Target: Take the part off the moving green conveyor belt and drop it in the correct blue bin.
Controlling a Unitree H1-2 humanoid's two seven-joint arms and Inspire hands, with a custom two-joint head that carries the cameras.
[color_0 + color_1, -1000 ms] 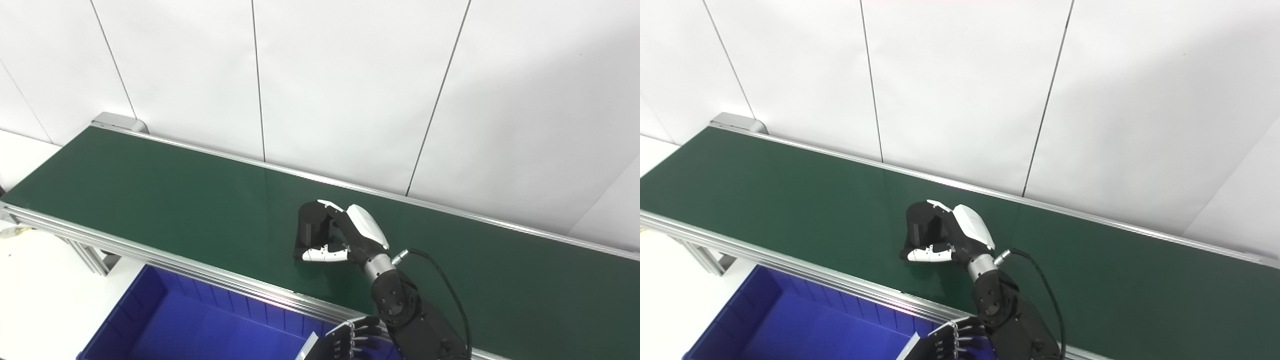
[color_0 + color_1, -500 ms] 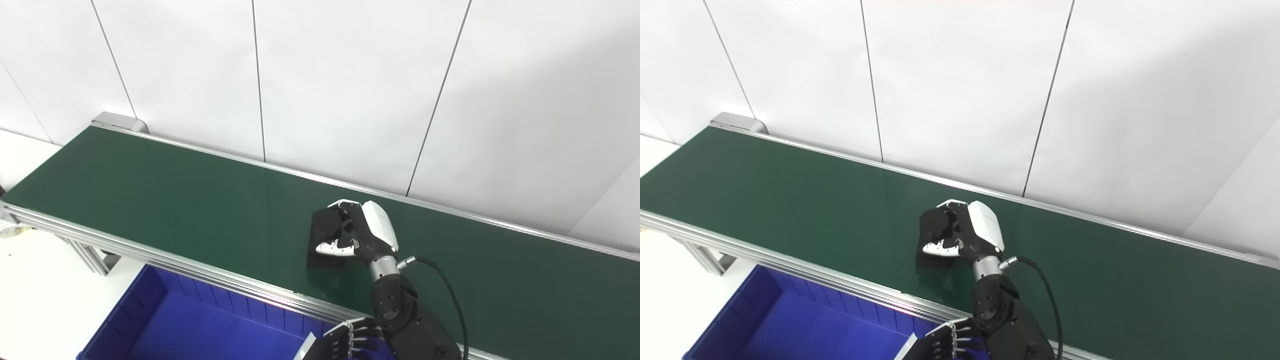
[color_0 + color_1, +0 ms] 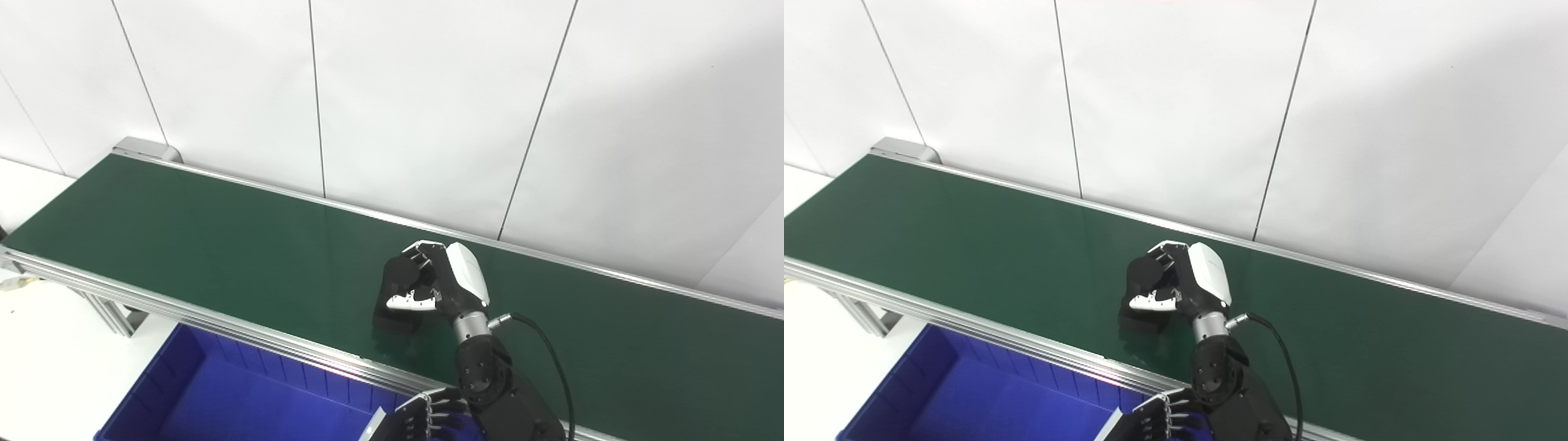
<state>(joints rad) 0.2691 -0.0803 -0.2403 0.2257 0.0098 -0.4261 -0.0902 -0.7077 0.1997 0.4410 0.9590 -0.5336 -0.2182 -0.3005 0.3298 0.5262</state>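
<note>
A black part (image 3: 398, 283) with a rounded top is held in my right hand (image 3: 442, 285), whose fingers and thumb are closed around it. The hand is over the middle of the green conveyor belt (image 3: 214, 245), close to the belt's surface, with a dark shadow (image 3: 392, 321) right under it. In the right eye view the part (image 3: 1142, 277) and the right hand (image 3: 1191, 286) show the same grasp. My left hand (image 3: 422, 419) is at the bottom edge, over the right end of the blue bin (image 3: 245, 398), with its fingers apart and nothing in it.
The belt's aluminium front rail (image 3: 184, 315) runs between the belt and the bin. A white panelled wall (image 3: 429, 110) stands right behind the belt. A black cable (image 3: 551, 361) loops from my right wrist over the belt.
My right hand closed tighter on the black part, shifted a little to the right and turned more upright. The part has not been lifted. The left hand has not moved.
</note>
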